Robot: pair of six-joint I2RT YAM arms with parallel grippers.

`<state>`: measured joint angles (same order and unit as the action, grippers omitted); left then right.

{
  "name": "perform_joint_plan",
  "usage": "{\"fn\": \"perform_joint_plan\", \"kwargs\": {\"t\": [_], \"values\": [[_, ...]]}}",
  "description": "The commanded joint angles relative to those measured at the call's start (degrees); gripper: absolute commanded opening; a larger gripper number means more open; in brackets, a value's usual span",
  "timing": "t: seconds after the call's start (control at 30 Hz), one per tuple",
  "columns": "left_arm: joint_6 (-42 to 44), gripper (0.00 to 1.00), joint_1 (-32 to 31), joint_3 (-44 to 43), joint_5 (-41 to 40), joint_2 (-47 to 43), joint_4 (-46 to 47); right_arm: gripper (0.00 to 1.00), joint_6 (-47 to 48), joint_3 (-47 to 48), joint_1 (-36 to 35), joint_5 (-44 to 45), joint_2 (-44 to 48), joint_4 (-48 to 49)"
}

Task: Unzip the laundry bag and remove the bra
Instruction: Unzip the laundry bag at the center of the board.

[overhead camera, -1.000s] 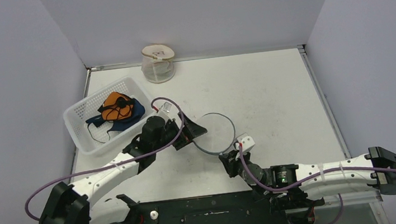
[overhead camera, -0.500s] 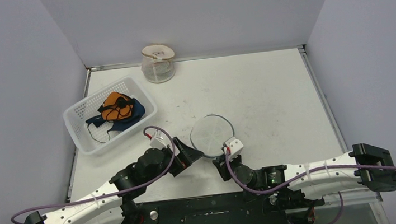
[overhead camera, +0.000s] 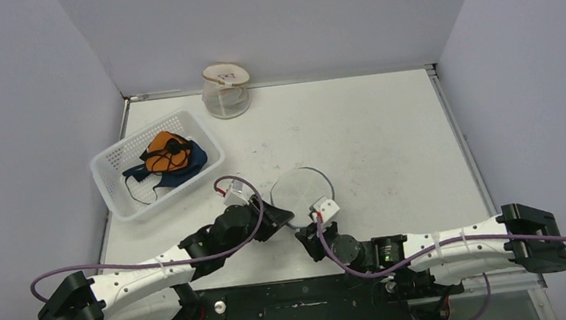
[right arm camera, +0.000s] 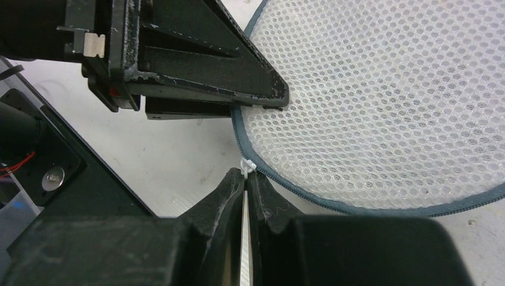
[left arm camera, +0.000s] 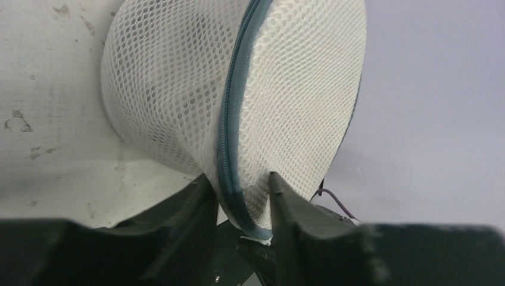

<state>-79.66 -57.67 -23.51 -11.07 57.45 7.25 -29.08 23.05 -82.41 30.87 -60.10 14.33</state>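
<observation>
Your mesh laundry bag (overhead camera: 305,188) lies on the desk (overhead camera: 373,133) at the near middle, between the 2 arms. Its teal zipper (left arm camera: 228,137) looks closed along the part you can see. Your left pincer (left arm camera: 238,182) is narrowed about the near rim, 1 finger on each side of the zipper, and both appear pressed into the mesh. Your right pincer (right arm camera: 245,176) is clamped tight on the small white zip pull (right arm camera: 247,165), held only at the very fingertips. That thin hold is the main risk: if you tug off the curve of the track, the pull will likely slip free. The left hold is on soft mesh, so if it gives, the whole bag will probably drag across the desk instead of the slider running. The 2 pincers sit very close together, and a slider driven toward the left fingers could jam against them or knock the arms together. No bra shows through the mesh, so you cannot tell where it lies inside. The orange and blue garments (overhead camera: 165,155) in the white basket (overhead camera: 110,192) are well apart from the bag.
</observation>
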Motion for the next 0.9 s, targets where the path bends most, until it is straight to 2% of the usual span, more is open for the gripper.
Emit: {"fn": "perform_joint_plan", "kwargs": {"t": [0.0, 0.17, 0.33, 0.67, 0.87], "values": [[0.3, 0.28, -0.1, -3.1, -3.0, -0.5, 4.6, 0.05, 0.0, 0.7, -0.6, -0.7, 2.1, 2.4], [1.9, 0.01, 0.3, -4.3, -3.3, -0.5, 2.6, 0.05, -0.2, 0.4, -0.6, 0.0, 3.2, 1.1], [4.5, 0.00, 2.5, -4.5, -0.8, -1.2, 2.2, 0.05, -0.6, 0.7, -0.6, 2.6, 5.4, -3.3], [8.0, 0.00, 8.3, -2.5, 10.5, -0.5, 6.4, 0.05, -4.9, -0.6, -0.5, 10.8, 10.6, -12.9], [16.3, 0.00, 12.6, -4.8, 18.4, 1.1, 2.0, 0.05, -3.6, -1.5, -0.6, 9.9, 12.0, -14.8]]}}
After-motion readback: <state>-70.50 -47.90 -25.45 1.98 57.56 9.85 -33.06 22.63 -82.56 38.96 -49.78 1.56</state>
